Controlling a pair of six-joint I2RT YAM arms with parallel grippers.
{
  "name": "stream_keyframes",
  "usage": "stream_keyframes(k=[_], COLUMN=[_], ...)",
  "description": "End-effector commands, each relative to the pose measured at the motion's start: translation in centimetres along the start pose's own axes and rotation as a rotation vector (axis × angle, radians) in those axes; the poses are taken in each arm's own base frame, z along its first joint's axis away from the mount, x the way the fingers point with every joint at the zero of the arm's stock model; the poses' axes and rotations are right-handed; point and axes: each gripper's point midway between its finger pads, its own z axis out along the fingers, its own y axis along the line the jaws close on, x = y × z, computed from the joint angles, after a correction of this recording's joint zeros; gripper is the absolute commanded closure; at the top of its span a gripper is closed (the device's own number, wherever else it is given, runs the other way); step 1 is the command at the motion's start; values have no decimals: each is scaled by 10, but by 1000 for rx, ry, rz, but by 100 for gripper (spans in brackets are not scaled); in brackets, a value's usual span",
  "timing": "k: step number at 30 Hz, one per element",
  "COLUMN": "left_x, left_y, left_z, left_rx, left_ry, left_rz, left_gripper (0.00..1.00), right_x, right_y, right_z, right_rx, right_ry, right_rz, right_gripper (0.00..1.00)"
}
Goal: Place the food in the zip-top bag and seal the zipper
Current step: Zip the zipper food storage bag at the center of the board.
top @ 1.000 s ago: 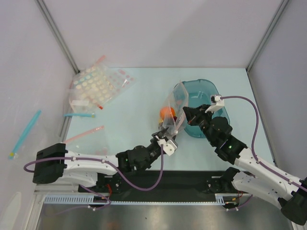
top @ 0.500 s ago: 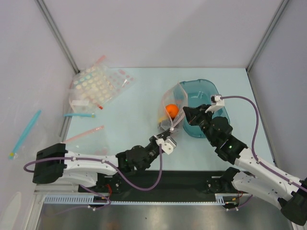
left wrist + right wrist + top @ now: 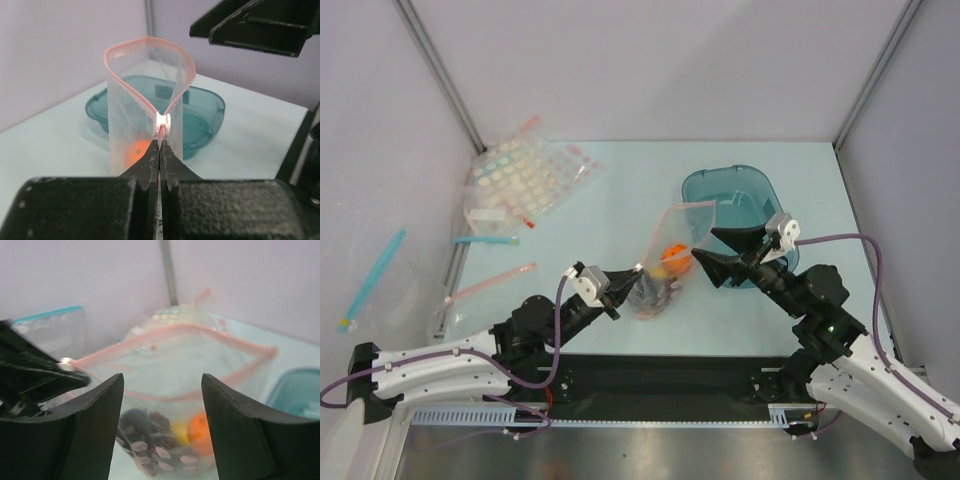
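Note:
The zip-top bag (image 3: 670, 232) stands mid-table with its mouth gaping. Its zipper (image 3: 142, 42) is a pale pink strip curving in an open loop, with a white slider (image 3: 162, 125) at the near end. The food lies in the bag's bottom: an orange (image 3: 673, 255) (image 3: 200, 432), a yellow piece (image 3: 177, 430) and dark grapes (image 3: 145, 432). My left gripper (image 3: 620, 283) (image 3: 161, 145) is shut on the bag's edge just under the slider. On the bag's right side my right gripper (image 3: 708, 252) (image 3: 161, 380) stands open, holding nothing, facing the mouth.
The teal tray (image 3: 735, 190) sits just behind the right gripper. Dotted clear bags (image 3: 525, 180) are piled at the back left, with a blue strip (image 3: 485, 240) and a pink strip (image 3: 490, 282) near the left edge. Frame posts stand at the back corners.
The left gripper shut on the bag's edge and drew back to the left. The right gripper let go of the bag, opened and pulled back; the bag now sits nearer.

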Motion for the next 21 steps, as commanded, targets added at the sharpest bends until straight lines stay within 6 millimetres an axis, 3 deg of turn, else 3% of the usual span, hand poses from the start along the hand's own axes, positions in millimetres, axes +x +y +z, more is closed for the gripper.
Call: stream_keyframes(k=[1,5,10,21], left_x=[21,32,39,57], left_y=[-21,-33,-46,-64], left_z=[-9,-16,-26,-28], left_rx=[108,182,267,365], left_ry=[92,141,181,271], left_rz=[-68,-68,-65,-34], left_gripper=[100,100,100,100], right_x=[2,9,41,56], right_y=[53,84,110,122], right_z=[-11,-19,-25,-31], right_rx=[-343,-535,-694,-757], right_ry=[-13,-21,0,19], right_rz=[-152,-211,-351,-486], right_gripper=[31,32,32,35])
